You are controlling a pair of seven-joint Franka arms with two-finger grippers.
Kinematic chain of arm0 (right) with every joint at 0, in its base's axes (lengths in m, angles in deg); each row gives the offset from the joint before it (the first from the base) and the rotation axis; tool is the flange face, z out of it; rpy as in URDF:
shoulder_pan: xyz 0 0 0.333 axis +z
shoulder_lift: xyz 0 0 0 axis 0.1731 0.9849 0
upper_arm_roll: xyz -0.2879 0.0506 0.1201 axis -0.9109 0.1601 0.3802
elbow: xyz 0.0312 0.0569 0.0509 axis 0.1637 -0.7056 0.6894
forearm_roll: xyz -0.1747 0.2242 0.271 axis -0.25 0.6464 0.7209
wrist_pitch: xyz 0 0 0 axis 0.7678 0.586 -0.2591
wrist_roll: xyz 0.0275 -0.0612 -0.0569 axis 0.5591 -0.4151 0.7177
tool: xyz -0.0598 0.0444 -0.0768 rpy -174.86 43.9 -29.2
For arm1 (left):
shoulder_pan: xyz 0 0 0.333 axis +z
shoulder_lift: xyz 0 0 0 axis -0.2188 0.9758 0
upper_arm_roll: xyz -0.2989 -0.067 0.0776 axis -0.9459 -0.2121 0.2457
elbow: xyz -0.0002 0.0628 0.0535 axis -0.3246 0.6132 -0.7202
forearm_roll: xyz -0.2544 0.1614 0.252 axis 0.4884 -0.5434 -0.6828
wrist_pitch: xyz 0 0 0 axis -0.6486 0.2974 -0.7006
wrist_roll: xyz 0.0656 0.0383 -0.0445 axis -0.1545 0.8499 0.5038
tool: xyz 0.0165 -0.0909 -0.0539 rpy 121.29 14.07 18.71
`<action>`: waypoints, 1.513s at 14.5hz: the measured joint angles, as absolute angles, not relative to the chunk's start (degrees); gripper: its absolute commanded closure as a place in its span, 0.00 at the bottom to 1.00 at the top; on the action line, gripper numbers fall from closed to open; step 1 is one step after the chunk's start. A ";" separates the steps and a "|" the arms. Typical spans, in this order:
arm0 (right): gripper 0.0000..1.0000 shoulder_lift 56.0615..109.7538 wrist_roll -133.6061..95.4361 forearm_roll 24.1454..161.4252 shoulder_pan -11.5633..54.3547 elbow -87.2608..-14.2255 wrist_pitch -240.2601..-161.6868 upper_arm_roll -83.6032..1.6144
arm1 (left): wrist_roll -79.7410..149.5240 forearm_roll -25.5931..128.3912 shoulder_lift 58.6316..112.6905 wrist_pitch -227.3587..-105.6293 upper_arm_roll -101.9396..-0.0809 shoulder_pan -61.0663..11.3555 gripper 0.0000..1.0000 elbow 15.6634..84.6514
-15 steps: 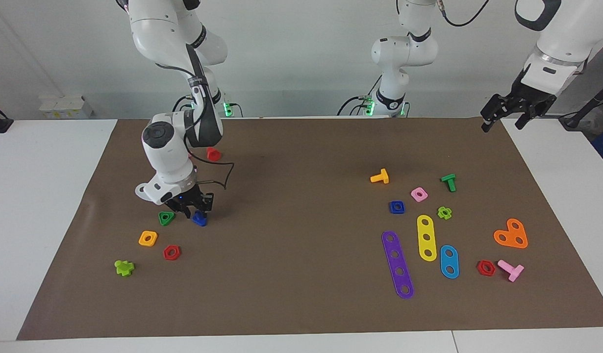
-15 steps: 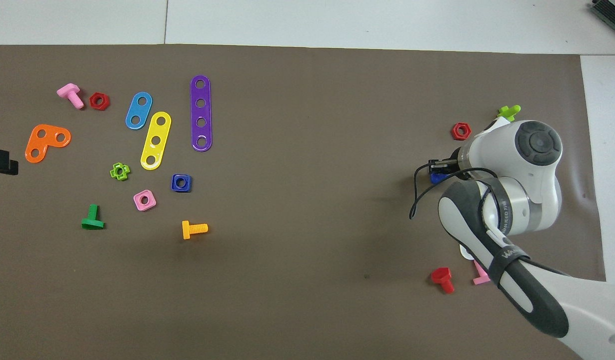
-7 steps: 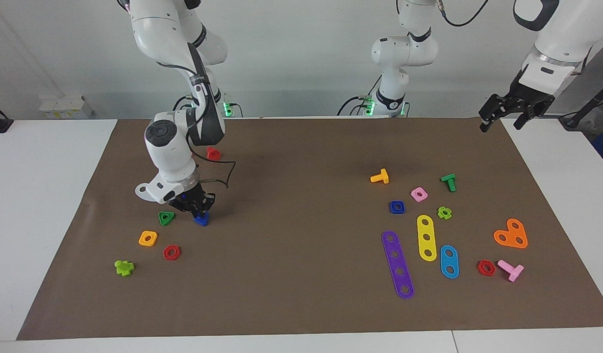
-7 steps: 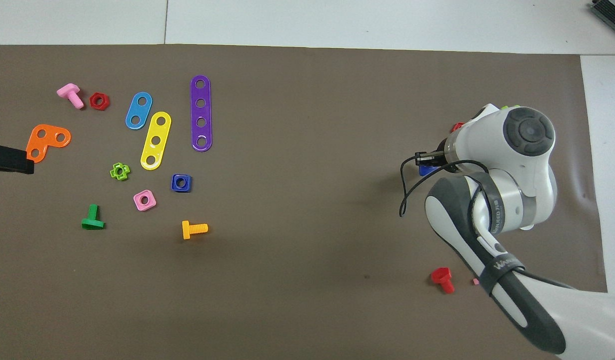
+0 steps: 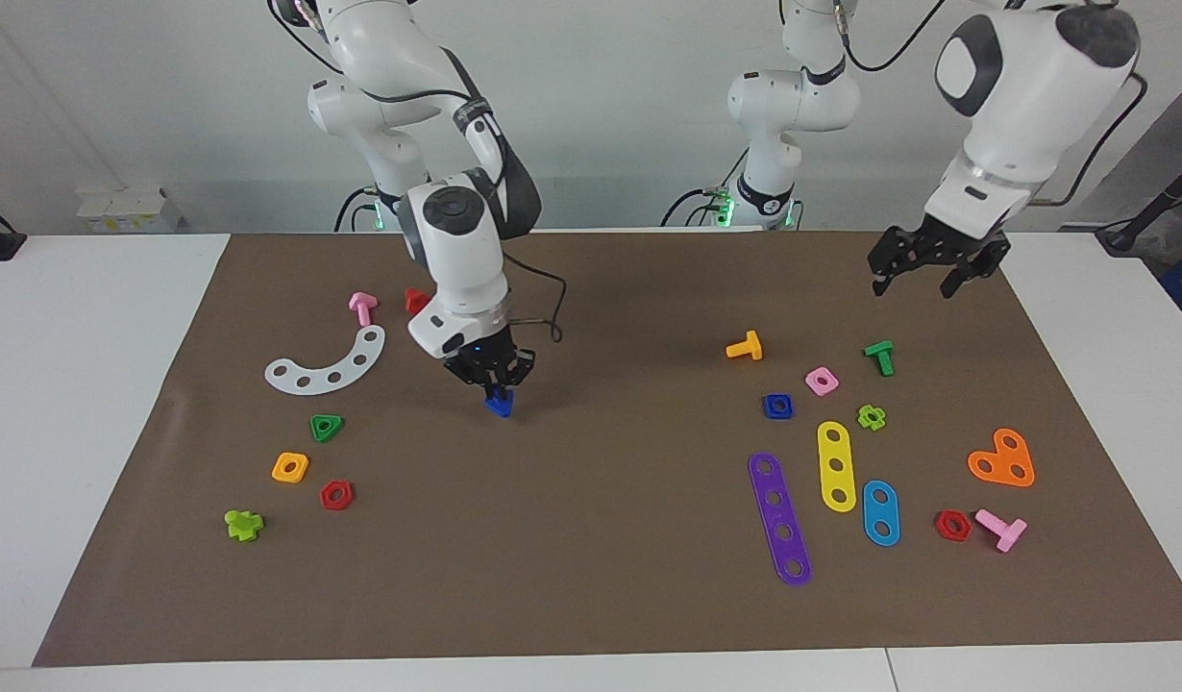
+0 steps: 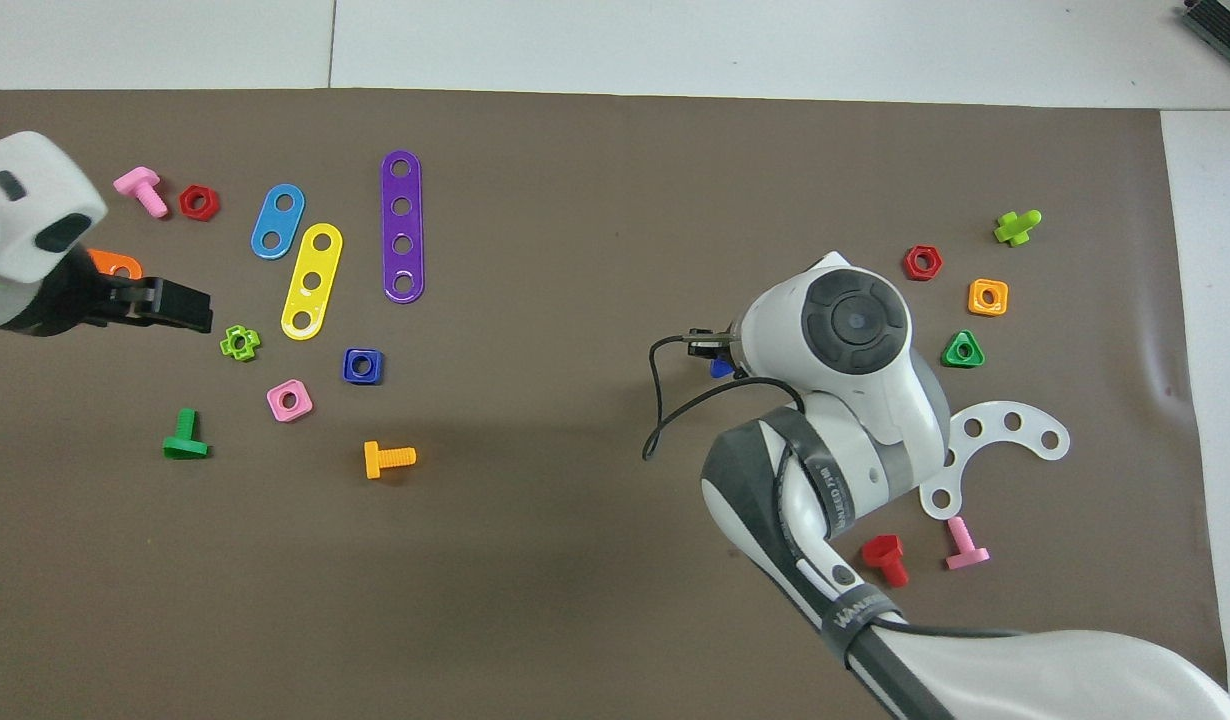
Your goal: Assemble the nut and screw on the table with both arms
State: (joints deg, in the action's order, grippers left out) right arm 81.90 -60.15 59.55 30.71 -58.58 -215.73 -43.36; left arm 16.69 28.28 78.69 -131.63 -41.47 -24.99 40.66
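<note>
Dark-blue nut (image 5: 777,406) lies flat on the mat (image 5: 610,577) toward 7 o'clock from the spread, empty left gripper (image 5: 933,274), while the right gripper (image 5: 496,381), mid-table, pinches the screw (image 5: 499,406)

A brown mat (image 5: 591,538) covers the white table (image 5: 91,404). Toward the left arm's end lie the blue nut (image 5: 777,407), a pink nut (image 5: 822,382), an orange bolt (image 5: 746,346) and three strips — purple (image 5: 779,518), yellow (image 5: 836,466), blue (image 5: 880,513). Toward the right arm's end — a white arc (image 5: 327,363), a green nut (image 5: 326,427) and an orange nut (image 5: 290,467).
</note>
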 measured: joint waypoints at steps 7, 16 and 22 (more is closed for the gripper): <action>1.00 88.19 -70.96 56.29 37.60 -52.67 -215.84 -43.42 | 16.30 31.63 88.96 -152.30 -41.59 -28.57 0.09 48.60; 0.01 92.15 -77.58 55.41 40.32 -49.75 -215.77 -43.67 | 9.60 31.64 94.00 -161.42 -41.59 -30.26 0.15 56.10; 0.00 84.94 -76.71 55.36 35.36 -49.11 -211.53 -44.12 | 9.53 31.66 93.81 -160.93 -41.61 -31.20 0.15 56.13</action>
State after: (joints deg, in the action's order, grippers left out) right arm 84.94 -76.71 55.36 35.36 -49.11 -211.53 -44.12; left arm 9.53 31.66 93.81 -160.93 -41.61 -31.20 56.13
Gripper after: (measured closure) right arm 0.000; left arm 0.150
